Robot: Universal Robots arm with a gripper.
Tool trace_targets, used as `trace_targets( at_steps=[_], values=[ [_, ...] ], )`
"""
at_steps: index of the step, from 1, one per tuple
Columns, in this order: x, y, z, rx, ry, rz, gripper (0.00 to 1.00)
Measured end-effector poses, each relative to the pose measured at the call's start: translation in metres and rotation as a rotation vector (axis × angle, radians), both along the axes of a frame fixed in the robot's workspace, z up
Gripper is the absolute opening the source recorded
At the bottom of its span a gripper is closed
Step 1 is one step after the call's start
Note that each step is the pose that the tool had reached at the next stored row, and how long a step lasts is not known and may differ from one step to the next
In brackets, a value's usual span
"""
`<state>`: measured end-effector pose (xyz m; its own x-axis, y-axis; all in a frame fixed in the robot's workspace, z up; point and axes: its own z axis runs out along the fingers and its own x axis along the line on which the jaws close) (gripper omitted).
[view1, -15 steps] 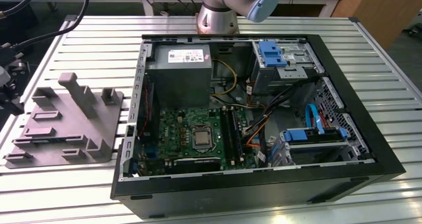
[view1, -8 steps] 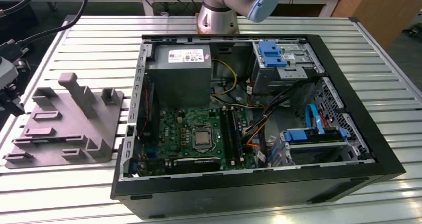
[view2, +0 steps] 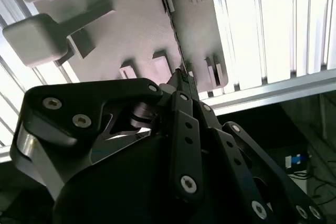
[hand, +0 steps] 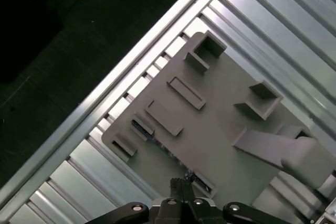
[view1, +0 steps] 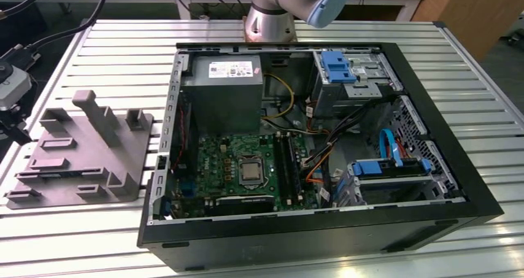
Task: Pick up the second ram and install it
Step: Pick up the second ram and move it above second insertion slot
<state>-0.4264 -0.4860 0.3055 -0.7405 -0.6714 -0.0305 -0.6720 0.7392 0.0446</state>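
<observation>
**Second ram not picked yet, gripper sitting over the fixture**

Closest in first: in both wrist views the gripper point(view2: 181, 74) point(hand: 182, 182) hung above the grey fixture point(hand: 226, 124). Its fingers were pinched together and, as far as I could make out, had nothing between them. The tips lined up over the second ram point(view2: 172, 27) but looked clear of it. The stick sat on edge in the fixture's little slots, thin side up.

Progress-wise I'd call it barely started: no grab, no lift, no carry, no seating. All of that was left.

In the exterior view the fixture sat on the slatted table point(view1: 107, 241) at 9 o'clock from the open PC case point(view1: 311, 235). The stick's long axis ran roughly 9-to-3 there, with one end by the fixture's 9 o'clock edge. Further over, the motherboard's black slots point(view1: 285, 161) ran closer to 12-to-6, so I reckon the stick lay crosswise to where it has to go. Couldn't tell whether a slot was already filled. Way back at 12 o'clock stood the arm base point(view1: 270, 26).
</observation>
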Motion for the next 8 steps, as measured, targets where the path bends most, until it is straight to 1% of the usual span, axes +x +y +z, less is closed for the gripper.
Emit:
trace_targets(
  at_steps=[8],
  values=[
    [0.0,0.0,-0.0026,0.0,0.0001,0.145,0.11]
  ],
)
